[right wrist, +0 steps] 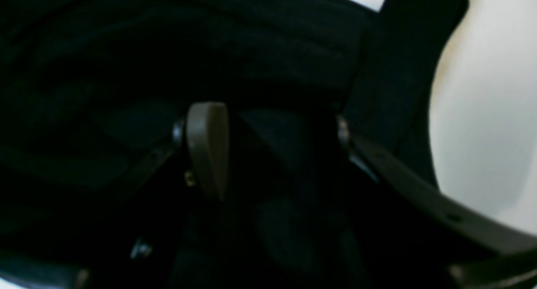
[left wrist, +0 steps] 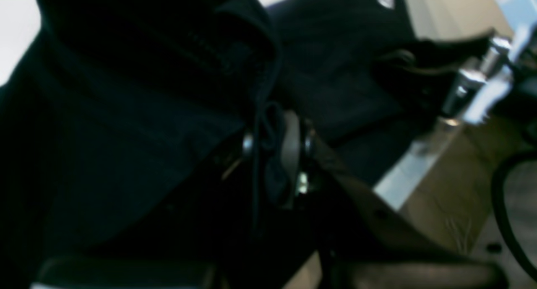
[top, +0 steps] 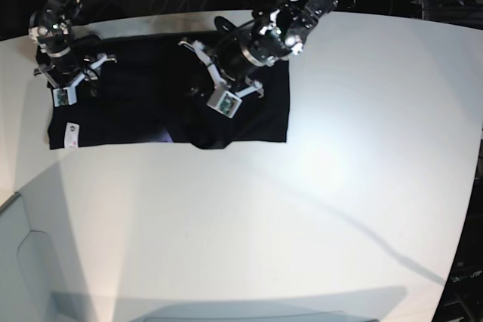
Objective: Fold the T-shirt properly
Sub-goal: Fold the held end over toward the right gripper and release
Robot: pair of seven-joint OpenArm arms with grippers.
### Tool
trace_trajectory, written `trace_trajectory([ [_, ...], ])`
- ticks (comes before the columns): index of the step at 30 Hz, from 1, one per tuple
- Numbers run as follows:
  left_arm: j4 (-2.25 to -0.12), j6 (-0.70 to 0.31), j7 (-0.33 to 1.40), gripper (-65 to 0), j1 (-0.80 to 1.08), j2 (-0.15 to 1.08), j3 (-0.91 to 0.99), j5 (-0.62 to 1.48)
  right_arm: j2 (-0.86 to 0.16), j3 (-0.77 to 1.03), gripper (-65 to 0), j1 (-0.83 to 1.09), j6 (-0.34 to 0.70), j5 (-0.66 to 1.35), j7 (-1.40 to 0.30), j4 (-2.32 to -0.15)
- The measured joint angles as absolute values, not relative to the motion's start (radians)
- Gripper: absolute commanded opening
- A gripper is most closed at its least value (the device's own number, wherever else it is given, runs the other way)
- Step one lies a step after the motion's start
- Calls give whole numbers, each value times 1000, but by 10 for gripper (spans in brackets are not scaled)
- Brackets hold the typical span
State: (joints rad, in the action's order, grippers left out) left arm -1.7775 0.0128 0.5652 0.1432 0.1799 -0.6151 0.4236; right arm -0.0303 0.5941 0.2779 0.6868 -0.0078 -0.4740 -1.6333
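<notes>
The black T-shirt (top: pixel 151 88) lies spread on the far left of the white table (top: pixel 317 186), with a small white label (top: pixel 73 135) near its front left corner. My left gripper (top: pixel 202 88) is over the shirt's middle. In the left wrist view its fingers (left wrist: pixel 290 148) are shut on a raised fold of black cloth (left wrist: pixel 268 125). My right gripper (top: pixel 73 73) is at the shirt's left end. In the right wrist view its jaws stand wide apart, with the fingers (right wrist: pixel 207 146) above the black cloth (right wrist: pixel 285 146). The orange print does not show.
The table's rounded far edge (top: pixel 392 20) runs behind the shirt, and dark equipment stands beyond it. The other arm's metal links (left wrist: pixel 482 92) show at the right of the left wrist view. A cable's shadow (top: pixel 355 224) crosses the table.
</notes>
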Motion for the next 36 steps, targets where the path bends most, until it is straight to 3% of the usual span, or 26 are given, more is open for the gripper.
trace_trajectory([
  [13,-1731,13,569,-646,91,144,-655,427,-30,594,-321,278,687,-8,-474,-1633],
  [16,-1728,13,561,-546,88,141,-654,428,-30,594,-321,278,687,-8,-475,-1633],
  [20,-1733,12,565,-299,88,140,-654,432,-30,594,-321,278,687,-8,-474,-1634],
  [22,-1761,15,568,-220,92,141,-654,430,-30,594,-321,278,687,-8,-475,-1634],
  [29,-1876,11,555,-211,108,142,-643,431,-30,594,-321,278,687,-8,-474,-1634],
  [36,-1873,9,550,-211,172,256,-492,430,-30,593,-321,278,687,-12,-477,-1639],
])
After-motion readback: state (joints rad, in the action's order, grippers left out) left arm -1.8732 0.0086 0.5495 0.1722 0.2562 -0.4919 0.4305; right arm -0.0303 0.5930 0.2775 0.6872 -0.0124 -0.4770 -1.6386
